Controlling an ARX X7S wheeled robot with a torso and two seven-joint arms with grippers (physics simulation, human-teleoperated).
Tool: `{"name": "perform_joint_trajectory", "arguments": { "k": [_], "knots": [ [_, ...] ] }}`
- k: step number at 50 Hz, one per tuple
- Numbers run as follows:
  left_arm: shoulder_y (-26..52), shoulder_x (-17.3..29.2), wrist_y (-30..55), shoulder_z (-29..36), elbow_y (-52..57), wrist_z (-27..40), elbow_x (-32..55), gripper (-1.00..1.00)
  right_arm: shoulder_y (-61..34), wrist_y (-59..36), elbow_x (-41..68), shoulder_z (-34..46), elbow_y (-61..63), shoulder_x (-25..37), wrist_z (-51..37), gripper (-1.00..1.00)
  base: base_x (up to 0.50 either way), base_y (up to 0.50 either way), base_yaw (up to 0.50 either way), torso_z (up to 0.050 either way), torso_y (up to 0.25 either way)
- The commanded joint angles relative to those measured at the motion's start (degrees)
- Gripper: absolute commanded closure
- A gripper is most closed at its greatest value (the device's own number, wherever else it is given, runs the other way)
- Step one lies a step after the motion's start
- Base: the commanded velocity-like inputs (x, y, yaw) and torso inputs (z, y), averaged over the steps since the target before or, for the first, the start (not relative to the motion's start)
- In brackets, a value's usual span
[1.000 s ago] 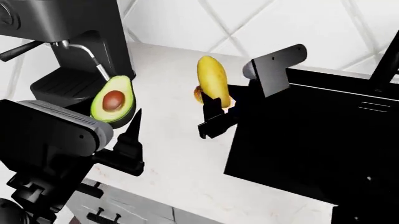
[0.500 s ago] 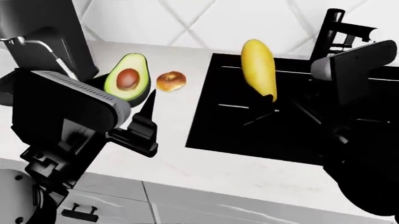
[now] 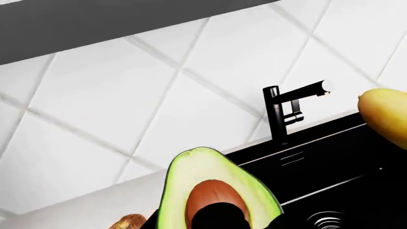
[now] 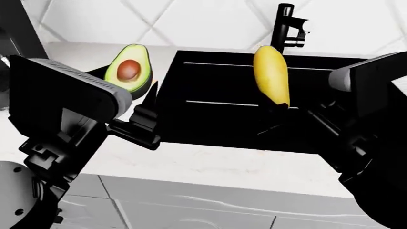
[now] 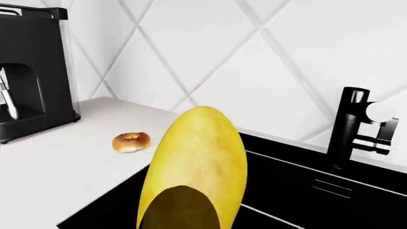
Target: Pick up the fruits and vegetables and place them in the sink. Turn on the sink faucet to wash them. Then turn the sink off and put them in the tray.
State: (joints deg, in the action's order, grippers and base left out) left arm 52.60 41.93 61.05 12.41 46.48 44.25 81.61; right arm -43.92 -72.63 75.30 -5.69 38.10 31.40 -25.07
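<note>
You have no brand, label or writing to read on anything here. Your left gripper (image 4: 151, 102) is clamped on the halved avocado (image 4: 129, 70), which rises from the fingers toward 12 o'clock, pit side to the head camera, over the counter (image 4: 210, 167) just beside the sink (image 4: 222, 86) edge. Your right gripper (image 4: 278, 109) seems closed on the low end of the yellow fruit (image 4: 271, 74), though black hides the fingers; it stands upright above the basin, faucet (image 4: 284, 26) at 12 o'clock behind.
</note>
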Motion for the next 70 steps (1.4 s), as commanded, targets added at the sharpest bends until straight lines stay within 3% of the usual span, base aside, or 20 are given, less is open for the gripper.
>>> {"name": "perform_joint_trajectory", "arguments": {
  "k": [1, 11, 21, 39, 54, 70],
  "knots": [
    [0.32, 0.01, -0.93, -0.47, 0.28, 0.7, 1.08, 1.0, 0.84, 0.86, -0.87, -0.05, 0.12, 0.53, 0.95, 1.0, -0.05, -0.51, 0.0, 0.0, 0.0],
    [0.27, -0.22, -1.4, -0.39, -1.08, 0.49, 0.77, 1.0, 1.0, 1.46, -0.73, 0.09, 0.18, 0.81, 1.06, 1.0, 0.05, -0.5, 0.0, 0.0, 0.0],
    [1.18, -0.1, -1.2, -0.1, -0.89, 1.26, 1.59, 1.0, 1.49, 1.97, -0.67, 0.48, 0.35, 1.15, 1.57, 1.0, 0.0, 0.0, -0.5, 0.002, 0.0],
    [1.74, 0.27, -1.16, 0.44, -0.59, 1.05, 1.76, 1.0, 1.42, 2.84, -2.44, 2.7, 0.99, 2.25, 3.91, 1.0, 0.02, -0.49, 0.0, 0.0, 0.0],
    [4.05, 0.03, -0.43, 1.8, -3.44, -1.29, -0.33, 1.0, 0.77, 3.9, -1.98, 1.53, 0.18, 2.06, 1.85, 1.0, 0.01, 0.02, 0.2, 0.0, 0.0],
    [10.33, 0.62, 3.03, 3.98, -5.55, -2.05, 2.39, 1.0, -0.32, 2.87, 0.53, 0.78, 0.2, 4.34, 0.65, 1.0, 0.43, 0.01, 0.0, 0.0, 0.001]
  ]
}}
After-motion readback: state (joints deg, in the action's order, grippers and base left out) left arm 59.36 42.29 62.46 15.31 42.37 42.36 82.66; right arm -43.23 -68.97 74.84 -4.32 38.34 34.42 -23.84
